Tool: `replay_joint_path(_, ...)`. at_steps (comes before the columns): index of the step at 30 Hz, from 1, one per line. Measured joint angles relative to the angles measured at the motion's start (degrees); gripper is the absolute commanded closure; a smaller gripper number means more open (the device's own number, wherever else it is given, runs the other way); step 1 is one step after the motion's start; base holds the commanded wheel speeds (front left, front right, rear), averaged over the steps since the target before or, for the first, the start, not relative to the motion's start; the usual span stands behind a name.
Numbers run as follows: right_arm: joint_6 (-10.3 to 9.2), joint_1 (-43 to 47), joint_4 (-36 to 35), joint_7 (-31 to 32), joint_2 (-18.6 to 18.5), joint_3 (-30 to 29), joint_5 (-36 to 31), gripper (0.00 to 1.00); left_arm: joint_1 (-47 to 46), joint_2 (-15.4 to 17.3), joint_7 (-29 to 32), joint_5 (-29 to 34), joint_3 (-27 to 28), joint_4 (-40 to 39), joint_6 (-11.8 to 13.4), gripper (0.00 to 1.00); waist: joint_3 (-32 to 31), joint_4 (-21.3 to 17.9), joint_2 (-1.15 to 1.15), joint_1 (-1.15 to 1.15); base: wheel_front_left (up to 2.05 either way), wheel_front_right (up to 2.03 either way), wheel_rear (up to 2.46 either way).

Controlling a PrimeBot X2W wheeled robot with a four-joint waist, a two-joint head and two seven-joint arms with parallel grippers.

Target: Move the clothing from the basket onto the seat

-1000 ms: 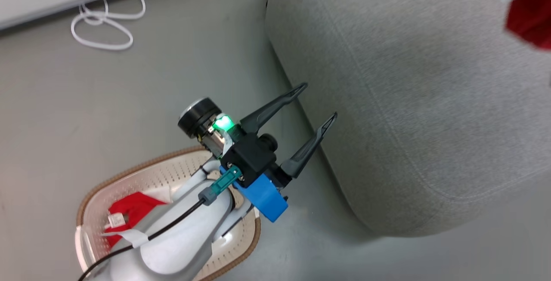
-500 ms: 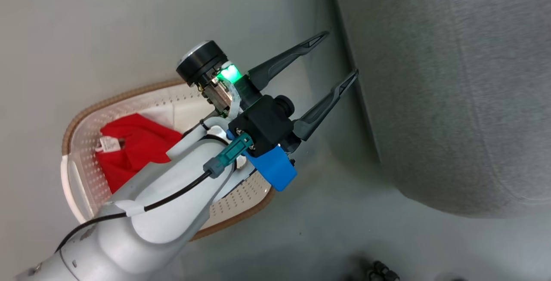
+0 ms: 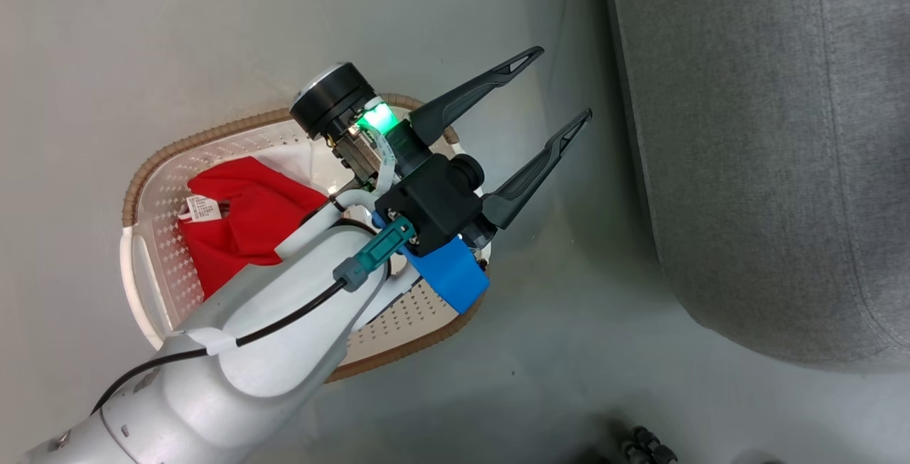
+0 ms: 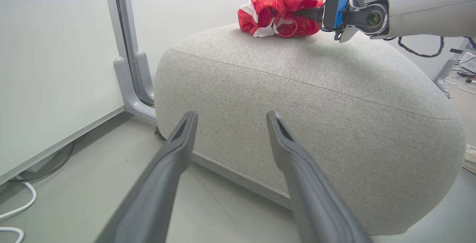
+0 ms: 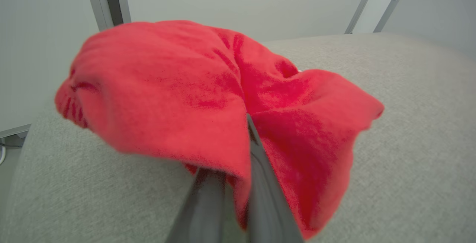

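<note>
Red garment [image 4: 279, 10] on sofa [image 4: 297, 98]; second garment [image 3: 245, 222] in basket [image 3: 213, 133]
Right pincer [image 4: 310, 12] clenches the first, upper centre; left pincer [image 3: 560, 84], released, reaches past the basket's rim. Looks soft, light, limp: pinch a raised fold.

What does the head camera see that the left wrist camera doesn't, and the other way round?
Head view's extra: the basket with one red garment inside. Left wrist view's extra: the other red garment on the seat, pinched by the right gripper, fingers shut. Both: the grey seat and the left gripper, fingers open.
</note>
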Motion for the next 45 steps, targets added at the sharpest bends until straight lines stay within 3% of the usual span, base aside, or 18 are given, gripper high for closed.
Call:
replay_joint_path(5, 0.0, 2.3, -2.2, 0.0, 0.7, 2.2, -0.2, 0.0, 0.5, -0.4, -1.1, -0.7, 0.0, 1.6, 0.0, 0.0, -2.8, -0.2, 0.0, -0.01, 0.0, 0.0, 0.0)
replay_joint_path(11, 0.0, 13.1, -7.9, 0.0, 1.9, 5.9, -1.0, 0.0, 5.2, -1.3, -2.5, -3.0, 1.1, 4.3, 0.9, 0.0, -9.2, -0.2, 0.0, -0.01, 0.0, 0.0, 0.0)
replay_joint_path(22, 0.0, 31.6, -24.9, 0.0, 4.6, 14.8, 5.3, 0.0, 19.3, -2.6, -2.7, -5.3, 10.9, 3.5, 3.6, 0.0, -24.5, 1.5, 0.0, -0.03, 0.0, 0.0, 0.0)
replay_joint_path(32, -0.01, 41.5, -38.3, 0.0, 8.6, 22.9, 7.1, 0.0, 30.8, -3.4, -2.8, -3.0, 24.7, 1.5, 5.6, 0.0, -33.9, 8.8, 0.0, -0.04, 0.0, 0.0, 0.0)
replay_joint_path(45, -0.01, 52.3, -42.0, 0.0, 12.2, 26.3, 6.2, 0.0, 42.6, -4.0, -2.8, 0.6, 39.0, 0.6, 5.9, 0.0, -44.4, 16.8, 0.01, -0.03, 0.0, 0.0, 0.0)
